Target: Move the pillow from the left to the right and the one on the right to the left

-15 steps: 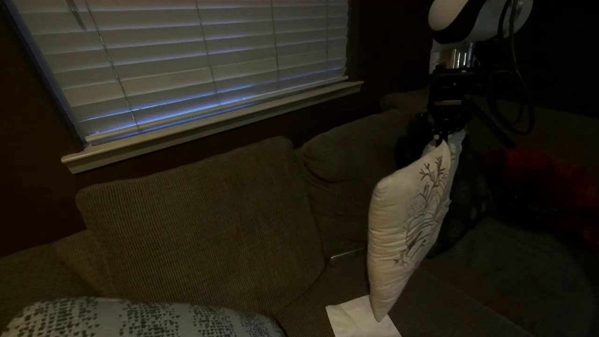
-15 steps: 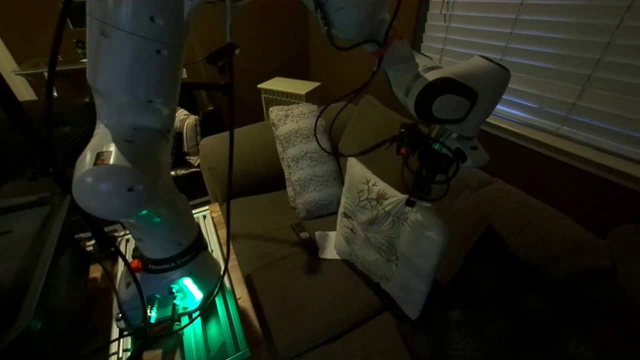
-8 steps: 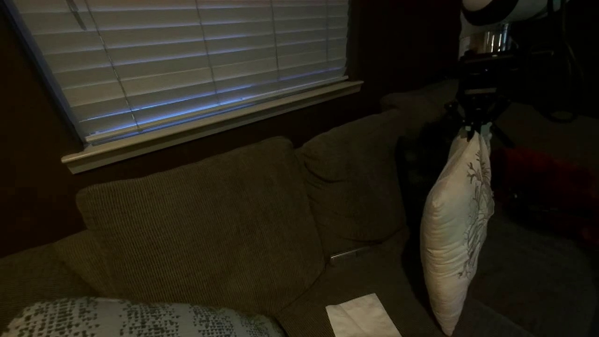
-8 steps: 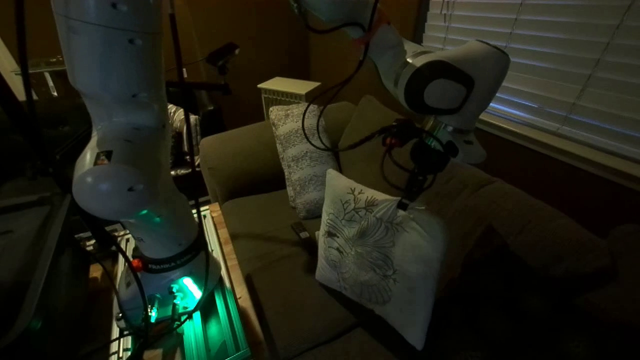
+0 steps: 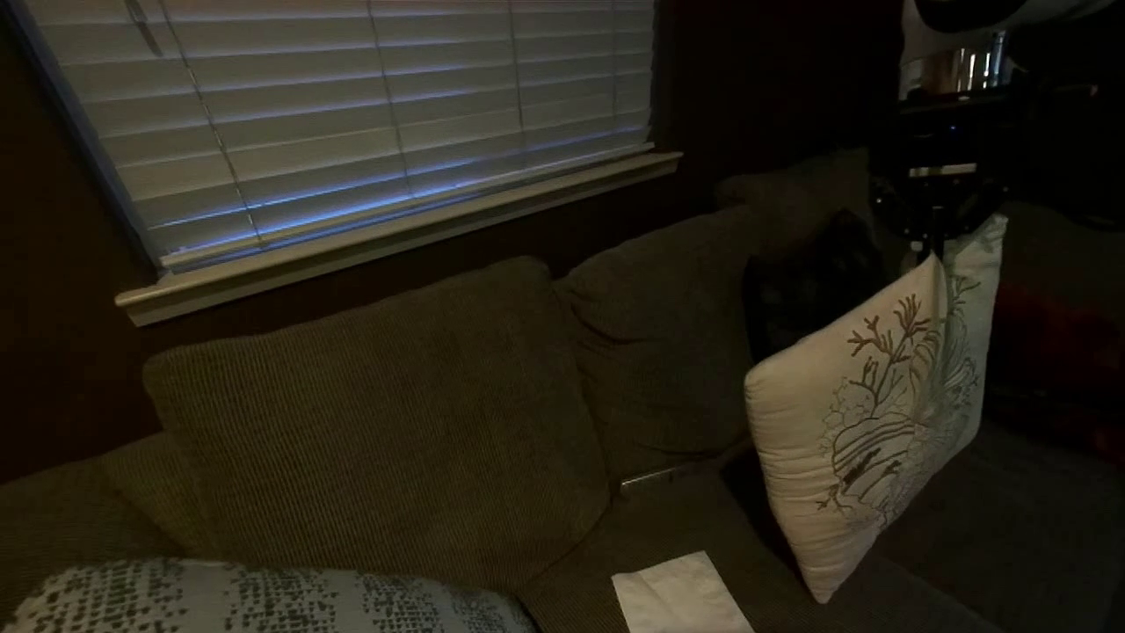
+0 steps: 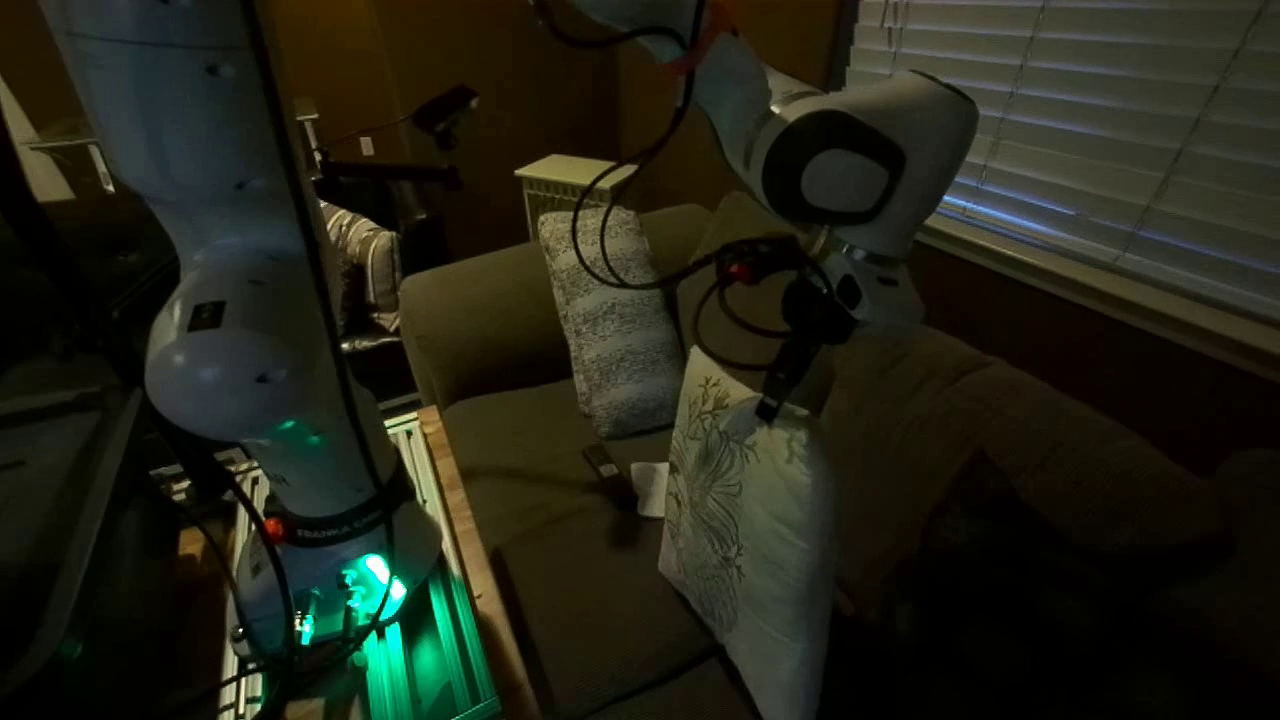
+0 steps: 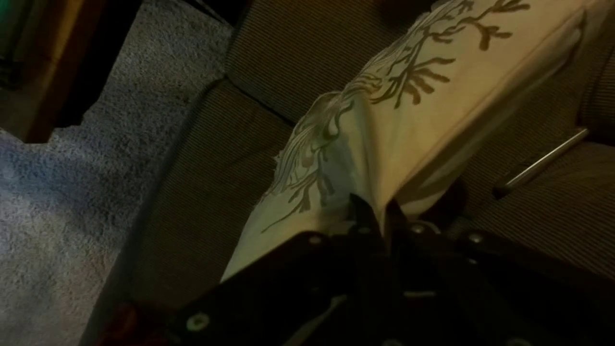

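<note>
1. The gripper [image 7: 377, 207] grasps the white pillow [image 5: 844, 422] by its upper edge.
2. It hangs below the gripper, over the sofa [image 6: 530, 430]; whether it touches the sofa, I can't tell.
3. Squarish, no clear long axis: patterned face toward the base [image 6: 325, 570], a corner pointing down, likely landing first.

We see a brown couch seat [image 6: 530, 432] bearing a white sheet [image 6: 651, 488]; just beside the sheet lies a dark remote [image 6: 602, 462], and near the sheet we find a tilted patterned pillow [image 6: 618, 335] and a thin, shiny-edged object [image 5: 649, 480].
</note>
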{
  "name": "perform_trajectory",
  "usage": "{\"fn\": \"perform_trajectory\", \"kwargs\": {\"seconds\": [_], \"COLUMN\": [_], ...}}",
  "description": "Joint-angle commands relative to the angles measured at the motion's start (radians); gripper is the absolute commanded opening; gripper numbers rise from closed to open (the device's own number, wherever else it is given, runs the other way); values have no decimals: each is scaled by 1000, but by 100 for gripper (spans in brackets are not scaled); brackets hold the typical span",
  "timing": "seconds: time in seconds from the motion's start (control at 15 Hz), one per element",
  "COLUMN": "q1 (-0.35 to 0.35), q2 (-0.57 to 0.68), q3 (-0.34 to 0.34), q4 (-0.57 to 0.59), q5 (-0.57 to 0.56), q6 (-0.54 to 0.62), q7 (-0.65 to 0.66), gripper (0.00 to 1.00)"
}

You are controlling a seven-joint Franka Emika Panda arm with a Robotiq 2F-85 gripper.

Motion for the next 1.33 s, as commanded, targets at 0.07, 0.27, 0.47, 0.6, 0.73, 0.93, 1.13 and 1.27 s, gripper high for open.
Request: {"fn": "perform_trajectory", "kwargs": {"seconds": [0.07, 0.27, 0.47, 0.6, 0.73, 0.93, 1.13, 1.27], "q1": [-43, -85, -130, -134, -151, -152, -156, -171], "q2": [-123, -161, -169, -117, -123, -126, -114, -78], "q3": [-21, -47, -72, -64, -74, -72, -76, -92], "q4": [-132, -179, -195, -162, -172, -175, -164, -131], "q5": [-112, -195, -248, -214, -215, -215, -214, -180], "q6": [46, 119, 199, 183, 215, 220, 217, 192], "q7": [-7, -11, -29, -23, -38, -39, -49, -135], "gripper": [2, 2, 2, 7, 7, 7, 2, 2]}}
